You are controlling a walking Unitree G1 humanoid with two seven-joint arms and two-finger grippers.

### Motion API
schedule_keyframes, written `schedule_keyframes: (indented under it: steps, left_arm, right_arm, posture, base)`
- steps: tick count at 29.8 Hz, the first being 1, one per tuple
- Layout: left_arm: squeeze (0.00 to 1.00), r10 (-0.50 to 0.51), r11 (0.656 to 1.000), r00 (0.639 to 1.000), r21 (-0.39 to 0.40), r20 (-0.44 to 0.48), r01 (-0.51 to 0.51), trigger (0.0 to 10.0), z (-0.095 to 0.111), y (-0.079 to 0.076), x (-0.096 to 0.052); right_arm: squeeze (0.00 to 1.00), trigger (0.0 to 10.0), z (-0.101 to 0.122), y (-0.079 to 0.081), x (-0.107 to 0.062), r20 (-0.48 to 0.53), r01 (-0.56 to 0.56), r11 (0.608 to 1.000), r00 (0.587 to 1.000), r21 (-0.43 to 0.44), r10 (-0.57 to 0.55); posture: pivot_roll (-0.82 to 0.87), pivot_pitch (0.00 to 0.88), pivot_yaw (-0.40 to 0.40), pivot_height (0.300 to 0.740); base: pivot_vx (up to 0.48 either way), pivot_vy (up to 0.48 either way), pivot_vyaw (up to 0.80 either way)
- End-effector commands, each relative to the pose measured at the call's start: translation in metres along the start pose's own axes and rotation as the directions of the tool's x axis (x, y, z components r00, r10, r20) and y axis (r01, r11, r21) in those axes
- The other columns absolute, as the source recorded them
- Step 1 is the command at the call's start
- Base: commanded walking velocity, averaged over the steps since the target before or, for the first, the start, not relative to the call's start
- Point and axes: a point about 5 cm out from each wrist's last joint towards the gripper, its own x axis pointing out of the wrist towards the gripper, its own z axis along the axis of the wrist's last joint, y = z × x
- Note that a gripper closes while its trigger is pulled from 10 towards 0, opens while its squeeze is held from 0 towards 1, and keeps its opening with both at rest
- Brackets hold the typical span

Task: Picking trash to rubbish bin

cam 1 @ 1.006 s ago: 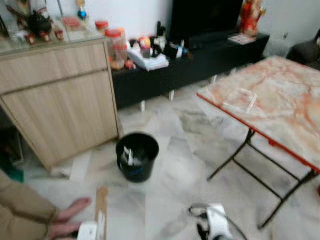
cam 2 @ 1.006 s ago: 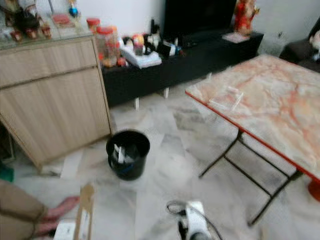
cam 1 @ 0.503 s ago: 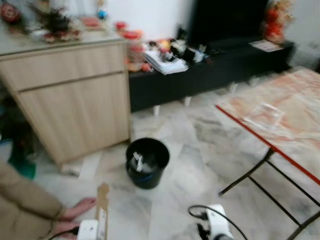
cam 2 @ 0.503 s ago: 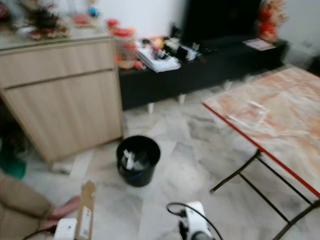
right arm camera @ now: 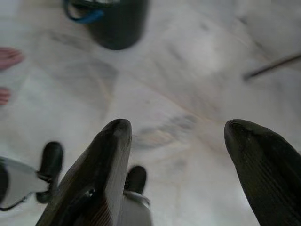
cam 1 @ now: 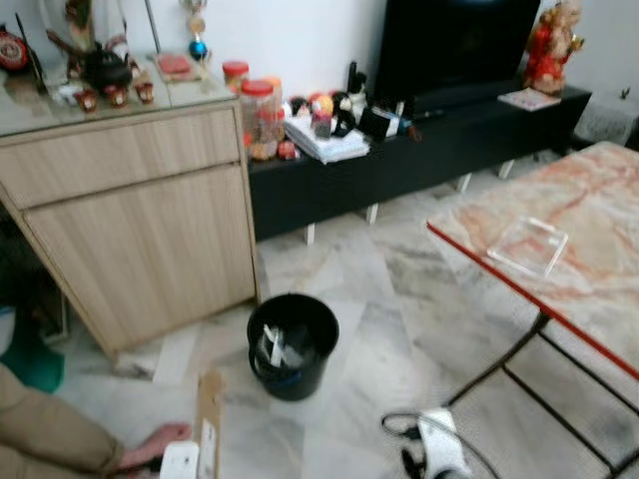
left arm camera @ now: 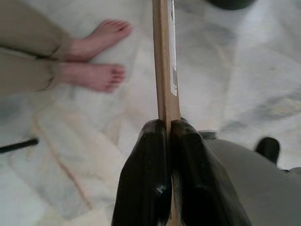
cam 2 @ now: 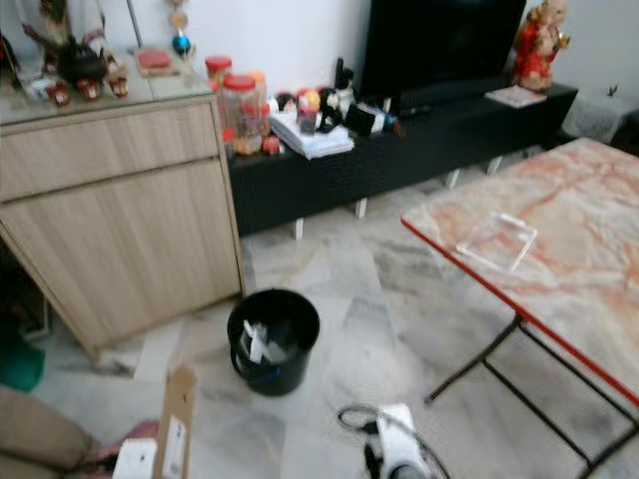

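— Marble floor, pale and grey-veined, runs across a living room. What stands on it?

— Largest first: a light wood cabinet at the left, a low black TV bench along the far wall (jars and papers crowd its left end), and a folding table with an orange-veined top at the right, carrying a clear plastic tray.

— And the rubbish bin?

— The black bin sits on the floor just in front of the cabinet's corner, with white scraps inside.

— Where is the trash?

— A flat strip of brown cardboard is pinched edge-on in the left gripper, whose fingers press tight against it; it is held low, near the bin but short of it.

— The right gripper?

— The right gripper hangs over bare floor, fingers spread wide.

— Anyone there?

— A person's bare feet rest on the floor just beside the cardboard.
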Motion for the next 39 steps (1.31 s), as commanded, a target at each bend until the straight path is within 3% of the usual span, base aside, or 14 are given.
schedule_keyframes:
  steps: [1, 10, 39]
  left_arm:
    - [0.0, -0.004, 1.0, 1.0, 0.002, 0.01, 0.004, 10.0, 0.0031, -0.0021, 0.0007]
    - [0.0, -0.005, 1.0, 1.0, 0.005, 0.014, 0.005, 10.0, 0.0048, -0.002, 0.0011]
    - [0.0, -0.005, 1.0, 1.0, 0.021, 0.025, 0.004, 10.0, 0.0072, -0.0034, 0.0015]
  right_arm:
    - [0.0, 10.0, 0.0013, -0.0071, -0.0001, 0.0, 0.022, 1.0, 1.0, 0.004, -0.022]
    - [0.0, 10.0, 0.0005, -0.0078, -0.0002, -0.007, 0.031, 0.999, 0.999, -0.024, -0.031]
    - [0.0, 10.0, 0.0058, -0.0075, 0.0005, 0.026, 0.034, 0.997, 0.999, 0.071, -0.036]
  posture:
    - [-0.01, 0.0, -0.047, 0.74]
    - [-0.01, 0.0, -0.046, 0.74]
    - [0.0, 0.025, -0.053, 0.74]
  base:
    - [0.311, 0.0, 0.0]
    - [0.311, 0.0, 0.24]
    - [0.31, 0.0, 0.0]
